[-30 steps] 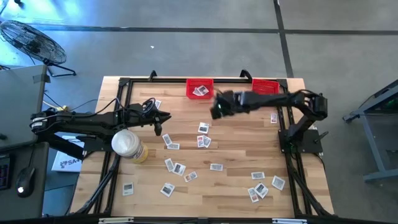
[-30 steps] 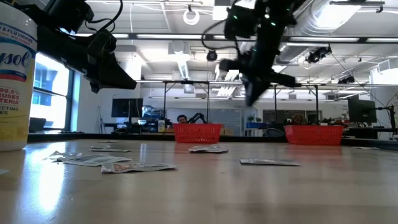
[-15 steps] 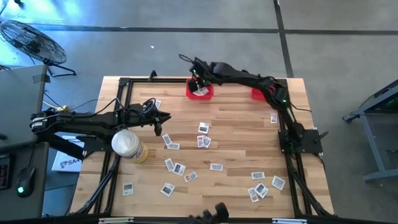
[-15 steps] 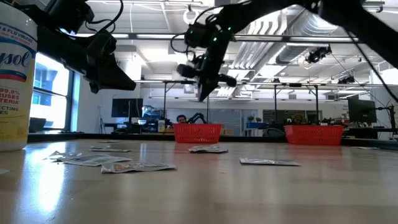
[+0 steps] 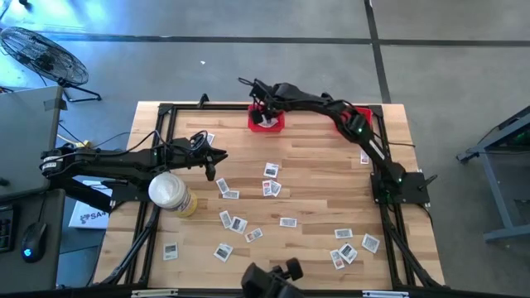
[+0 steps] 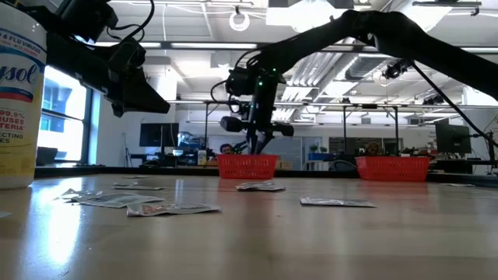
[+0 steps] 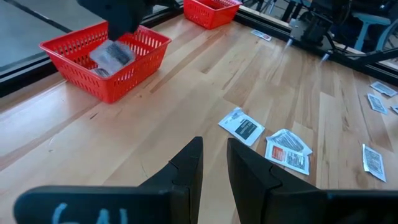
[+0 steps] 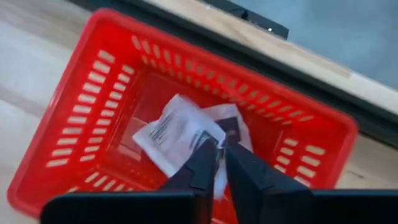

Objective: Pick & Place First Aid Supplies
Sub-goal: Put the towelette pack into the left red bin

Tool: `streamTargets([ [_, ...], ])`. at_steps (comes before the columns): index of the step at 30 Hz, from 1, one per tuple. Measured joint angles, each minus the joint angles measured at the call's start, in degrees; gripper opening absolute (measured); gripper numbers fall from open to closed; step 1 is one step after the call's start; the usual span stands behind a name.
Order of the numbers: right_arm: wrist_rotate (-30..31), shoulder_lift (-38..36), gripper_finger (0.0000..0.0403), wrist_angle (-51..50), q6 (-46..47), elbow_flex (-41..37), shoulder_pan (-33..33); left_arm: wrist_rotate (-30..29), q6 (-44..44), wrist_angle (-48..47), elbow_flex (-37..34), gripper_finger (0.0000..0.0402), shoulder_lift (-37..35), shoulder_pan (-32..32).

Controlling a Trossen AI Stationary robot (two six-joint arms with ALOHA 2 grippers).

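Observation:
Several small white packets (image 5: 271, 170) with dark printed centres lie flat and scattered on the wooden table (image 5: 323, 178). My right gripper (image 5: 265, 114) reaches over the left red bin (image 5: 251, 124) at the far edge, opening to let go of one packet (image 8: 177, 134). Another packet (image 8: 242, 127) lies in that bin. My left gripper (image 5: 211, 161) hovers above the table's left part, its fingers (image 7: 189, 165) a narrow gap apart and holding nothing. The nearest packets (image 7: 242, 127) lie ahead of it. My right gripper is letting the packet go from between its two fingertips (image 8: 205, 155), coming from above and pointing down into the bin. The packet (image 7: 112, 53) is just below the fingers, inside the bin. I cannot tell whether it touches the bin floor.
A second red bin (image 6: 393, 167) stands to the right of the first at the far edge, partly under my right arm. A large white wipes cylinder (image 5: 170, 192) stands under my left arm. A dark object (image 5: 269, 277) shows at the table's near edge. Black frame rails (image 5: 385, 215) border the table.
My right arm has swung from over the table's far middle toward the left and the far edge until it stood over the left red bin. It then dropped down toward the bin, carrying the packet along.

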Motion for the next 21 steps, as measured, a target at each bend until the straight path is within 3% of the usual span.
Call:
streamTargets([
  [5,-1.48,-0.51,0.0095,-0.89,-0.21,0.62,-1.0,0.0,0.0,0.0,0.0,0.0071,0.0,0.02],
  [9,-4.23,-1.53,0.0113,-6.29,-3.47,3.61,-0.26,0.0,0.0,0.02,0.0,0.0071,0.0,0.01],
  [15,-3.81,-2.72,0.0113,-19.13,-5.44,8.27,7.19,0.02,0.0,0.0,0.0,0.0071,0.0,0.0],
  [21,-0.91,-2.89,0.0114,-24.84,-11.24,8.57,16.75,-0.09,0.0,0.02,0.0,0.0071,0.0,0.02],
])
